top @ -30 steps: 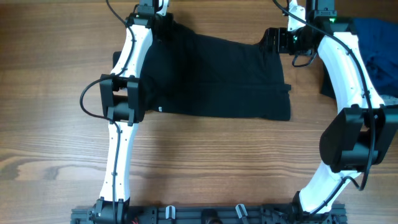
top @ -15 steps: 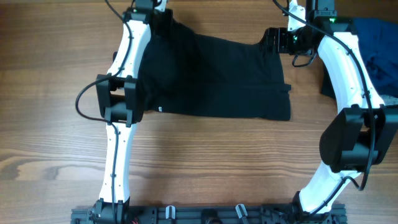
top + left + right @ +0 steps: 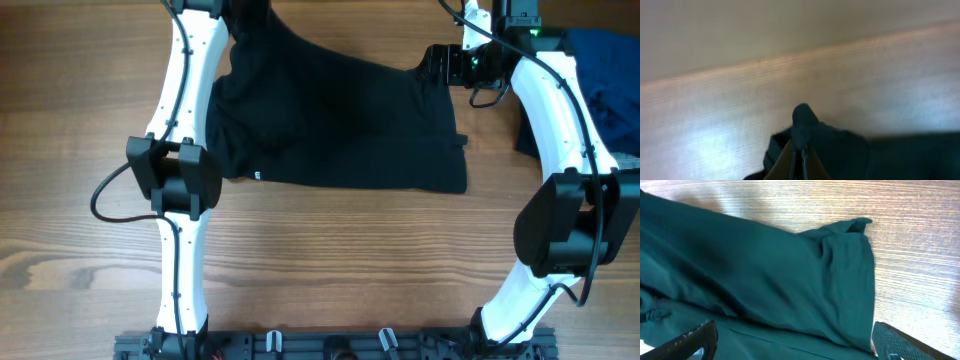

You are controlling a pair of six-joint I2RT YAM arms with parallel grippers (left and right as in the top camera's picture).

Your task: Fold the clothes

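The black garment [image 3: 340, 125] lies on the wooden tabletop [image 3: 350, 260], near hem straight, left side rumpled. At its far edge the left claw [image 3: 801, 145] is clenched on a bunched corner, blurred and cut off overhead. The right claw [image 3: 795, 339] gapes wide over the fabric.

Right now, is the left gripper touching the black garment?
Touching. The left wrist view shows the left gripper pinched shut on a bunched fold of the black garment, with fabric poking up from between its jaws.
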